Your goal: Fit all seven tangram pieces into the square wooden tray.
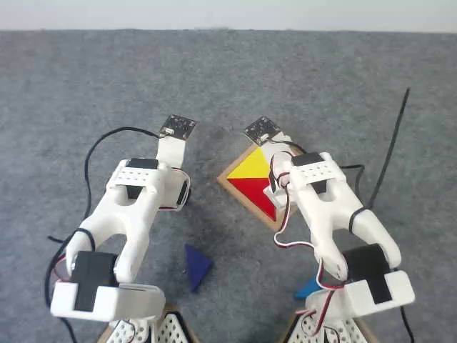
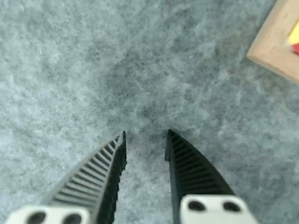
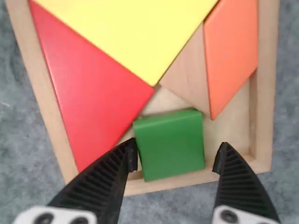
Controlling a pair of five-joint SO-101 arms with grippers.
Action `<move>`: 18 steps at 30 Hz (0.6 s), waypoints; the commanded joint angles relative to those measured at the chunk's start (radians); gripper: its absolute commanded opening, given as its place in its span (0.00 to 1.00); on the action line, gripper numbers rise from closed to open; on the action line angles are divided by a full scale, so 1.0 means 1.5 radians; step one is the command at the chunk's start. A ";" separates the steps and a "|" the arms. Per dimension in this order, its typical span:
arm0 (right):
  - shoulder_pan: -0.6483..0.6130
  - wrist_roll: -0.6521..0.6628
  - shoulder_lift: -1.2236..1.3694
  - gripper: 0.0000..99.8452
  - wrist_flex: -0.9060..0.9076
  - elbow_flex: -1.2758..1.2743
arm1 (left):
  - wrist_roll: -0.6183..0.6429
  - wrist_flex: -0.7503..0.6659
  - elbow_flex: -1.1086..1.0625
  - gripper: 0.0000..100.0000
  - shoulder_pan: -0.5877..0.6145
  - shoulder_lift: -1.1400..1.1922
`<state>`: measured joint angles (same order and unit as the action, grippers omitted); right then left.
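Observation:
The square wooden tray (image 3: 264, 93) holds a yellow triangle (image 3: 135, 32), a red triangle (image 3: 88, 98), an orange piece (image 3: 231, 51) and a green square (image 3: 170, 142) lying slightly askew near one corner. My right gripper (image 3: 177, 147) is open astride the green square, one finger touching its edge and the other apart from it. In the high view the tray (image 1: 230, 182) lies under the right arm, with yellow (image 1: 251, 166) and red (image 1: 253, 191) showing. My left gripper (image 2: 145, 135) hangs open over bare carpet, the tray's corner (image 2: 275, 42) off to one side. A dark blue triangle (image 1: 196, 266) lies between the arms' bases.
A light blue piece (image 1: 308, 287) peeks out beside the right arm's base. A black cable (image 1: 393, 150) runs across the grey carpet at the right. The left arm (image 1: 132, 207) stands left of the tray. Open carpet stretches toward the back.

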<state>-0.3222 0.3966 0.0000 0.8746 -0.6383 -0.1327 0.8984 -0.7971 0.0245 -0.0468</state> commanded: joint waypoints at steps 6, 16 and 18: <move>0.081 -0.066 -0.183 0.27 -0.033 -0.007 | -0.007 -0.012 0.005 0.14 -0.010 0.000; 0.138 -0.037 -0.069 0.27 -0.086 -0.011 | -0.007 -0.012 0.004 0.14 -0.009 0.000; 0.154 -0.036 -0.037 0.27 -0.092 0.007 | -0.007 -0.012 0.004 0.14 -0.009 0.000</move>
<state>-0.1350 0.3291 -0.1089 0.7718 -0.6828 -0.1343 0.8984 -0.7971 0.0245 -0.0468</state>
